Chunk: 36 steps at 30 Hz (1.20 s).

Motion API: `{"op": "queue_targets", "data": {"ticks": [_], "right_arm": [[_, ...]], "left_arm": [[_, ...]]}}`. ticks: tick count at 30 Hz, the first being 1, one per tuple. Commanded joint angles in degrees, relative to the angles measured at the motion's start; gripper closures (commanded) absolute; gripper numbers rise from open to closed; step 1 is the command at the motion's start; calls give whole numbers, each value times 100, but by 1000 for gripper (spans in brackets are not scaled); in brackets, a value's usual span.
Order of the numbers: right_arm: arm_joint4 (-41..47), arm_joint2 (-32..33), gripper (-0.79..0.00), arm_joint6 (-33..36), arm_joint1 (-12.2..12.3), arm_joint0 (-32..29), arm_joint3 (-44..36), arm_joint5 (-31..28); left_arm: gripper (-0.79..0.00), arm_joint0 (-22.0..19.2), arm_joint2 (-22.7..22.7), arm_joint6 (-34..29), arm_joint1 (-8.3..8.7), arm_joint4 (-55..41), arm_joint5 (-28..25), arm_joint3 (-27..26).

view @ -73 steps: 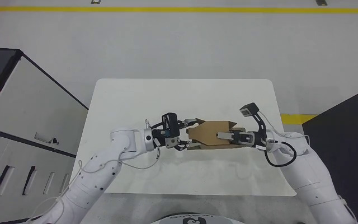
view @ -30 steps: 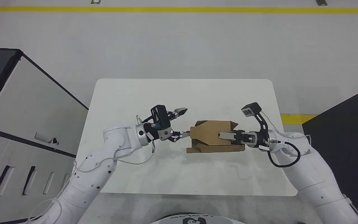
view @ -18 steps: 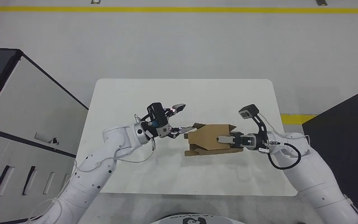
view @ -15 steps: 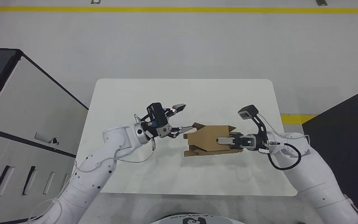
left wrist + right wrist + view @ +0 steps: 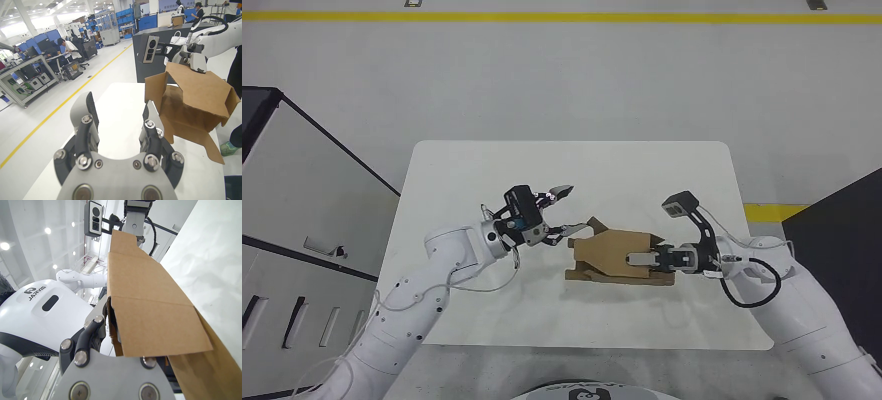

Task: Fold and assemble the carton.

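A brown cardboard carton (image 5: pixel 614 258) is held partly unfolded above the middle of the white table (image 5: pixel 492 170), its flaps hanging loose at the end toward my left arm. My right gripper (image 5: pixel 642 258) is shut on the carton's wall at the other end; the right wrist view shows the carton (image 5: pixel 147 306) running away from this gripper (image 5: pixel 111 321). My left gripper (image 5: pixel 564 210) stands open just off the flap end, with nothing between its fingers. In the left wrist view, the left gripper (image 5: pixel 119 108) sits beside the carton (image 5: pixel 196 98), one finger (image 5: pixel 149 113) close to a flap.
A dark cabinet (image 5: pixel 282 180) stands off the table's left side and a dark unit (image 5: pixel 842 220) off its right side. Bare tabletop lies on all sides of the carton, widest toward the far edge.
My left gripper has stayed open and drawn back a little from the carton's flap end. The right gripper has shifted the carton a little left and toward the front edge.
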Motion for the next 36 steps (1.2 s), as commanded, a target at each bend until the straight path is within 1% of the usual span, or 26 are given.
{"op": "queue_targets", "data": {"ticks": [1,4,9,14,19,24,25,26,27,32,36], "right_arm": [[-3,-25,0,5,14,9,5,5],[-67,-66,0,-1,37,24,25,-1],[-76,-114,0,-80,69,40,79,-79],[-14,-70,0,-283,98,26,232,-282],[80,22,0,-490,122,0,358,-489],[114,109,0,-631,140,-7,477,-630],[128,123,0,-656,141,-7,509,-655],[149,134,0,-680,140,-3,540,-679],[164,140,0,-705,139,3,559,-703],[197,153,0,-814,127,14,603,-813],[197,153,0,-814,127,14,603,-813]], "left_arm": [[-526,-13,11,3,-4,-2,-10,4],[-526,-43,27,-5,-9,-1,-45,27],[-563,-111,87,-3,-28,-27,-83,91],[-570,-68,-93,56,-8,-63,12,170],[-566,74,-290,49,29,-127,-30,164],[-514,243,-428,-69,57,-262,-65,36],[-483,278,-457,-90,62,-297,-64,3],[-397,315,-486,-120,66,-332,-52,-28],[-379,346,-513,-150,71,-354,-51,-64],[-354,455,-620,-216,92,-382,-65,-124],[-366,462,-554,-242,97,-354,-288,-153]]}}
